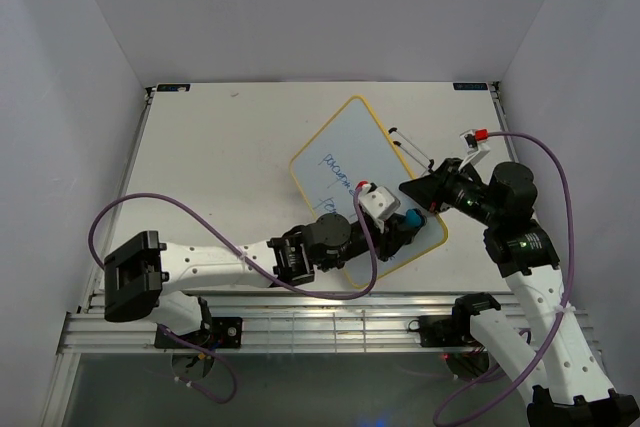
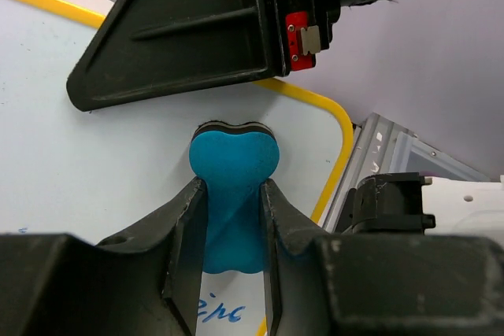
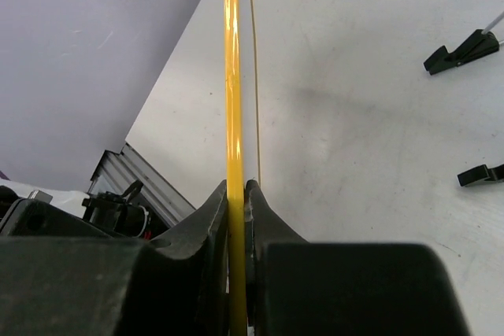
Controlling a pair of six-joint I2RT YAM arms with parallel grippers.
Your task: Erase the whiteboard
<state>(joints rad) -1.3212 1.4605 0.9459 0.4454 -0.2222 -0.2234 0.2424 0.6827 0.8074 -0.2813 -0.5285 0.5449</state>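
Note:
The whiteboard (image 1: 345,152) is held slanted above the table, white with a yellow frame and blue handwriting (image 1: 335,159) on its face. My left gripper (image 1: 405,222) is shut on a small blue eraser (image 1: 412,218), which rests on the board near its right corner. In the left wrist view the eraser (image 2: 234,159) sits pinched between the fingers of the left gripper (image 2: 232,188), flat on the whiteboard (image 2: 94,155), with blue writing (image 2: 224,312) just behind it. My right gripper (image 1: 420,192) is shut on the board's right edge. The right wrist view shows the right gripper (image 3: 237,188) clamped on the yellow frame (image 3: 233,76).
The board's black wire feet (image 3: 461,49) stick out over the table (image 1: 220,147) to its right. White enclosure walls stand on three sides. A metal rail (image 1: 300,319) runs along the near edge. The right gripper's black body (image 2: 197,29) hangs close above the eraser.

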